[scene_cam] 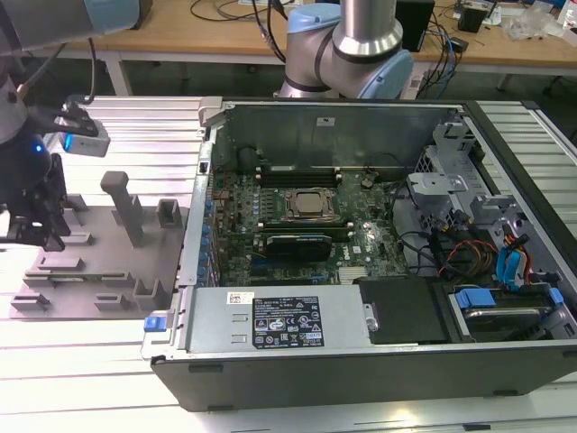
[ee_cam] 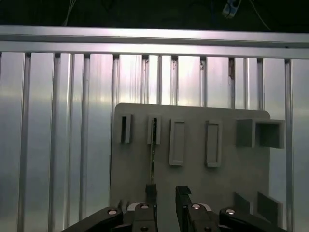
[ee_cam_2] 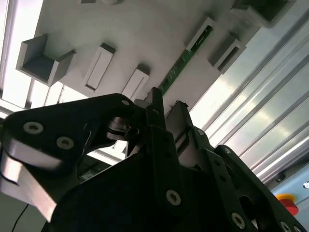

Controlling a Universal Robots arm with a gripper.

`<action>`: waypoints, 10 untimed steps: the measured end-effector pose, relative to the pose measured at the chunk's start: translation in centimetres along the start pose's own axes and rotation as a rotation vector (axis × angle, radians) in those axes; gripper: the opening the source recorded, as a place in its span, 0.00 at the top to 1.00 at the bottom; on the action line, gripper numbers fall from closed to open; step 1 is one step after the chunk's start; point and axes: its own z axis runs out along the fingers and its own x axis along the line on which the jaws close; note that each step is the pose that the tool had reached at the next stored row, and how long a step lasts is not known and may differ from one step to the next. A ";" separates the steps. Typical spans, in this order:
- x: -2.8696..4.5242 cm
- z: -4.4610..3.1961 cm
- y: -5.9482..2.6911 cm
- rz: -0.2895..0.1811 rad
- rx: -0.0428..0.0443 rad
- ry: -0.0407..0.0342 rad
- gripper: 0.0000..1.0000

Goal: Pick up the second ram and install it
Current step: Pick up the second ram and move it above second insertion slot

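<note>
An open computer case (scene_cam: 361,379) lies on a ribbed aluminium table (scene_cam: 135,117), its motherboard (scene_cam: 361,248) facing up with the CPU socket (scene_cam: 309,205) near the board's middle. A labelled power supply (scene_cam: 279,320) runs along the case's near edge. Blue drive latches (scene_cam: 473,298) sit in its near corner, at the exterior view's right. Just beside the case, at the exterior view's left, a grey holder plate (scene_cam: 90,271) with upright pegs rests on the table. A wooden bench (scene_cam: 225,36) stands behind. A red knob (ee_cam_2: 289,203), possibly a stop button, shows past the table's edge in the second wrist view.
</note>
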 end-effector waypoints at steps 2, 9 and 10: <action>0.14 0.32 -0.02 0.012 0.0002 -0.0007 0.72; 0.78 2.53 -0.13 0.033 0.0004 -0.0018 0.72; 0.78 2.83 -0.14 0.034 0.0004 -0.0018 0.72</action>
